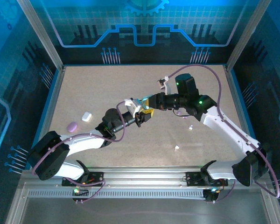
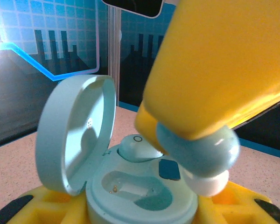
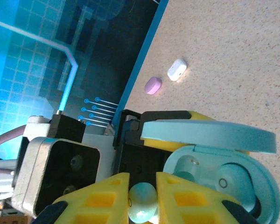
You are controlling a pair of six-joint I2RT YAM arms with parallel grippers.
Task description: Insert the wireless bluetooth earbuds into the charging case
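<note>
While the left hand (image 2: 140, 212) was clamped on the pale blue charging case (image 2: 97, 201), its yellow fingers (image 2: 18, 207) flanking the base on both sides, I judged the job to be at the insertion step itself. The right hand (image 3: 142, 193) was closed on a pale blue earbud (image 2: 200, 150), pinched between its fingertips and hanging just above the right side of the case, near it but not yet in a well.

The lid (image 2: 77, 130) stood open, tilted back on its hinge. Inside, one well already held a seated earbud (image 2: 136, 148), pale and rounded, lying flush. The empty well (image 2: 130, 189) beside it showed bare, with what looked like small contact pins at the bottom.

To my eye, the next move called for shifting the held earbud across to that empty well, matching its shape to the recess, lowering it gently, and only then letting the fingertips part. The bud was tiny against the fingers, so a small tilt could have left it sitting proud.

Well away on the tabletop (image 3: 242, 56), a purple case (image 3: 153, 86) and a white case (image 3: 177, 69) lay just beside each other, both shut.
</note>
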